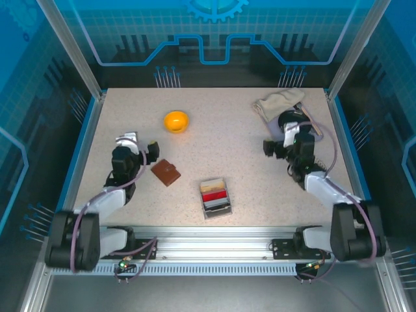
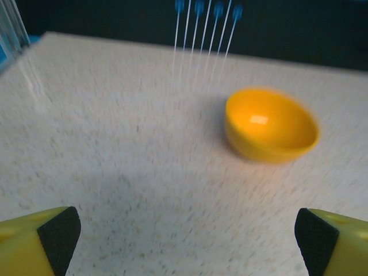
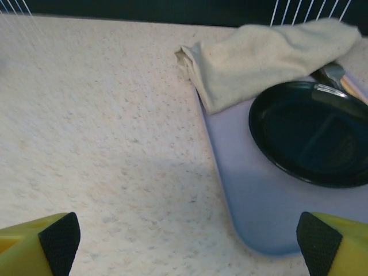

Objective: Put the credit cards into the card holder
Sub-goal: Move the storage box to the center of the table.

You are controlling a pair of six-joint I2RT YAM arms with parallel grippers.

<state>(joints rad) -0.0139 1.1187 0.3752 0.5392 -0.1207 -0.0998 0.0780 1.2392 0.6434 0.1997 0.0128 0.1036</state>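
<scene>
Both grippers stand wide open with nothing between their fingers: we see the left gripper [image 1: 140,144] [image 2: 184,241] poised over bare table [image 1: 247,169], and the right gripper [image 1: 281,136] [image 3: 184,241] likewise released, its black pads [image 3: 57,241] far apart.

We find the credit cards [image 1: 214,190] stacked in a clear tray box [image 1: 218,212] near the table's front edge, roughly midway between the two arms; red, white and dark faces show, though we cannot count them. Just left of the tray and apart from it lies the card holder [image 1: 166,172], a small reddish-brown piece lying flat on the table, close beside the left gripper and not touched by it. We cannot tell whether it is folded shut.

Farther back sits a yellow bowl [image 1: 176,121] [image 2: 270,123], upright, ahead of the left gripper. At the far right corner a beige cloth [image 1: 278,103] [image 3: 259,57] lies crumpled, its edge overlapping a pale lavender mat [image 3: 253,201] that bears a black plate [image 3: 310,132].
</scene>
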